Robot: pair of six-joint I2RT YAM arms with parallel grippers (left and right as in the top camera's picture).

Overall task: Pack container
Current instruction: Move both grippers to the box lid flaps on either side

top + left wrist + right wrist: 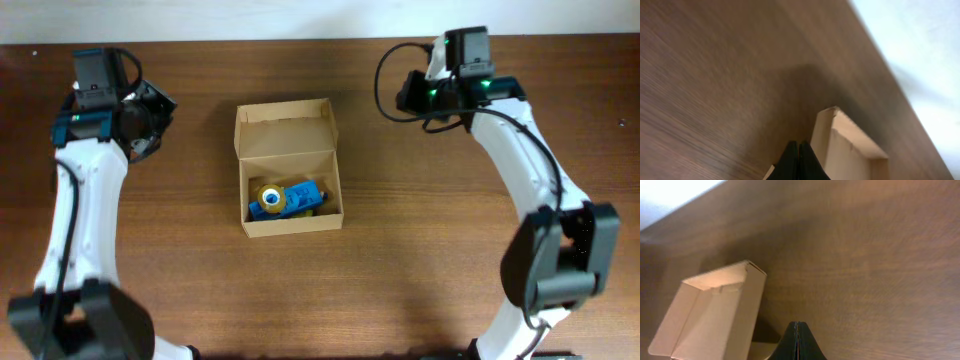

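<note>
The left gripper (799, 150) is clenched, its two black fingers pressed tip to tip with nothing between them. It hangs over bare wood near the far edge of the table (420, 290). The right gripper (796, 330) is likewise pressed closed and empty, also close to that far edge. They sit one on either side of the container (295, 222) and well apart from it, with open tabletop between.

The container stands about mid-table between the two arms, with bare wood all round it and the widest room on the right side. Its flap lid (285, 128) is thrown back, hinged on the far wall and pointing toward the far edge, so the mouth faces up. The body's long axis runs left to right. A blue and yellow thing (290, 198) lies in the near half of the inside, roughly along that same axis.
</note>
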